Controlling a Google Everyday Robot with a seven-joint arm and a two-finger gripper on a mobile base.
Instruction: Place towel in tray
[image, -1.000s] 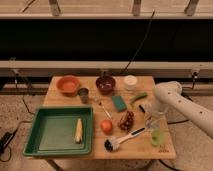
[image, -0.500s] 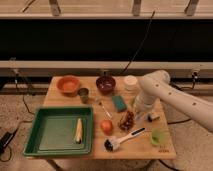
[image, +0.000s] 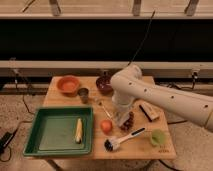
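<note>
The gripper (image: 121, 118) hangs low over the table (image: 55, 100), just right of the tray (image: 55, 134). The arm (image: 150, 95) hides the towel. I cannot tell what it grips.

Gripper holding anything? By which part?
Cannot tell. The gripper is above the table, between the orange and the grapes; any hold is hidden.
</note>
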